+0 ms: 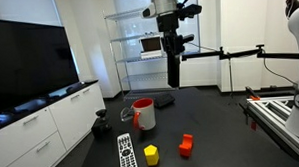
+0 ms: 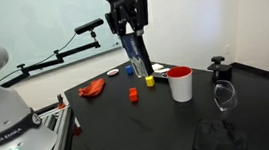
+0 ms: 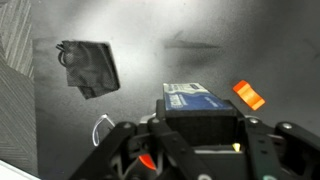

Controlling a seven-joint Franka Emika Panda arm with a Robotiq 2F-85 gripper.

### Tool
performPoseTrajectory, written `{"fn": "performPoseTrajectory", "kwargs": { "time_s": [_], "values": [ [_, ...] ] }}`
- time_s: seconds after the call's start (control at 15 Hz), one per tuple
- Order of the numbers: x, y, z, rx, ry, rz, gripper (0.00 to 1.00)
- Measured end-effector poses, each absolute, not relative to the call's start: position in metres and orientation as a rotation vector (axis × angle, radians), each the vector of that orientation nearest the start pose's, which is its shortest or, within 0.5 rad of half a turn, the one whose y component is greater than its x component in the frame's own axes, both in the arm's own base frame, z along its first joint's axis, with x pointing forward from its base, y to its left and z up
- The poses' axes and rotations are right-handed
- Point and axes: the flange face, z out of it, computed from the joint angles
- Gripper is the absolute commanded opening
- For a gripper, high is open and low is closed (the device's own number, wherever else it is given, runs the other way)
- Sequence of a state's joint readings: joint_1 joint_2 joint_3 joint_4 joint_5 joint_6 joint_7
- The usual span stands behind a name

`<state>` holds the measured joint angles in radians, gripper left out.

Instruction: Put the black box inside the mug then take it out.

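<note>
The gripper (image 3: 200, 140) holds the black box (image 3: 196, 104) between its fingers (the near face looks bluish-white). On the dark table (image 3: 150, 60) lie an orange block (image 3: 248, 94) and, well apart, a crumpled dark cloth (image 3: 88, 68).

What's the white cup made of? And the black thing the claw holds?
The mug looks like glazed ceramic: smooth white outside, red inside, side handle. The black box in the claw looks like matte plastic or cardboard: dull, no shine. I cannot tell which.
</note>
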<state>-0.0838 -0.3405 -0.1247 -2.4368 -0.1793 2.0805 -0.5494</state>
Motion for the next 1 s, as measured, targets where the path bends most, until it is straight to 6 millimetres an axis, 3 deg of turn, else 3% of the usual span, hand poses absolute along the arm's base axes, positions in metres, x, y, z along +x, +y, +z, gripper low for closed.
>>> {"fn": "performPoseTrajectory", "kwargs": {
  "time_s": [0.2, 0.33, 0.67, 1.0],
  "values": [
    [0.434, -0.110, 0.459, -3.168, -0.648, 0.009, 0.32],
    [0.454, -0.112, 0.464, -3.151, -0.618, -0.021, 0.32],
    [0.515, -0.101, 0.440, -3.080, -0.573, -0.009, 0.32],
    [0.549, -0.100, 0.425, -3.072, -0.572, 0.036, 0.32]
  ]
}}
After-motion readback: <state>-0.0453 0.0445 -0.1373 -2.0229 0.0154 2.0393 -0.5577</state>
